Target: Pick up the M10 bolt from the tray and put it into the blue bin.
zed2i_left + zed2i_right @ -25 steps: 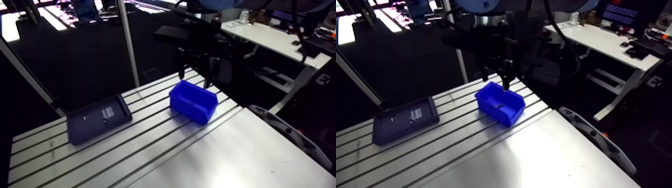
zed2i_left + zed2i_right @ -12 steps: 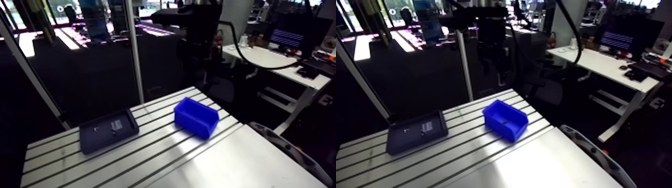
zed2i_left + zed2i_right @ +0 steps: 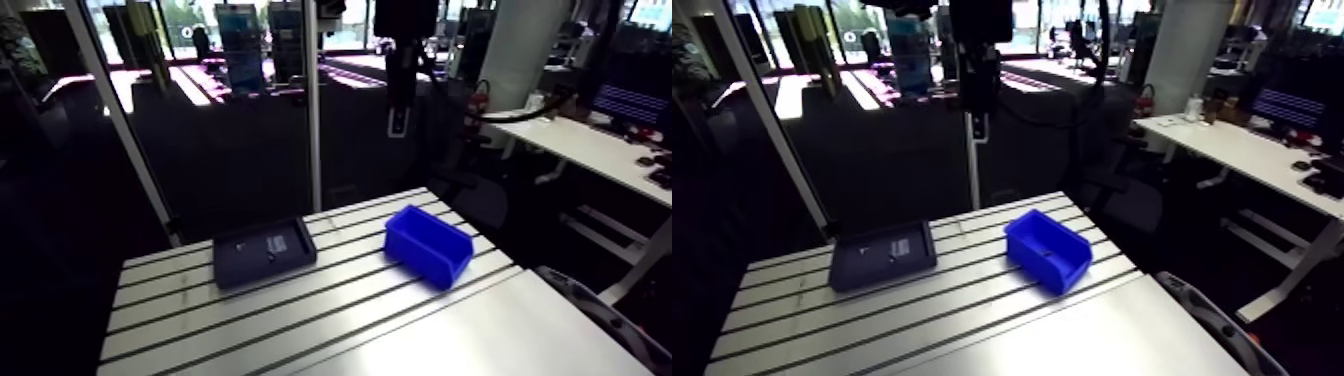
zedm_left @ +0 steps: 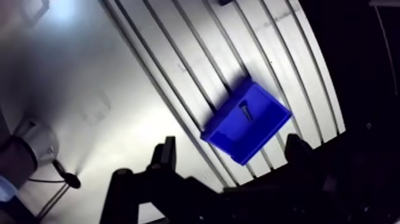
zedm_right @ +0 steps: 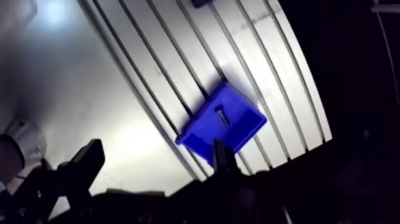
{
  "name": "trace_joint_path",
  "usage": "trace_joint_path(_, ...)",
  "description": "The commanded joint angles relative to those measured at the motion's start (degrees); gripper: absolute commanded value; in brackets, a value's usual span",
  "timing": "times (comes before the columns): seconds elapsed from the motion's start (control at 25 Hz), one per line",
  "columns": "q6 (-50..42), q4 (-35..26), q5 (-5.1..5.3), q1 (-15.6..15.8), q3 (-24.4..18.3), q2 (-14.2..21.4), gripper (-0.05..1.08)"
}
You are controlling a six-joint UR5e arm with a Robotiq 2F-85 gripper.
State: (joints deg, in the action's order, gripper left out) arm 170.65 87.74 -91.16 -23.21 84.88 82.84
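From my console the wrist view tells most of it: the gripper (image 4: 231, 142) hangs high over the table (image 3: 300, 322), its two dark fingers (image 4: 168, 152) spread wide with nothing between them. Looking down through that gap I see the blue bin (image 4: 269, 128) sitting skewed across the table's slots, and the bolt (image 4: 245, 111) lies on the bin's floor, near the middle, as a small dark shaft with a paler head. It touches neither finger.

In the arm view the gripper shows as a dark shape coming down from the top edge, well clear of everything on the table. The bin stands toward the table's right side, open side up. The dark tray (image 3: 264, 253) lies flat to the left of it, well apart, with slotted aluminium between them. Inside the tray I can make out a pale patch and a couple of small specks, which are too small for me to name.
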Motion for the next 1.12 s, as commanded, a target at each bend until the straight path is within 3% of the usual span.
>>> trace_joint_path(0.04,-36.5,-3.0,0.33,5.3,-0.6,3.9,0.02)
trace_joint_path(0.48,-64.3,-2.9,0.68,5.6,-1.0,7.0,0.02)
trace_joint_path(0.52,-65.4,-3.0,0.77,5.7,-1.2,7.1,0.02)
trace_joint_path(0.64,-67.3,-3.0,2.35,6.9,-1.1,7.6,0.02)
trace_joint_path(0.84,-67.9,-3.1,3.23,7.7,-2.1,8.1,0.01)
trace_joint_path(1.12,-67.8,-3.5,3.14,8.0,-2.7,8.2,0.01)
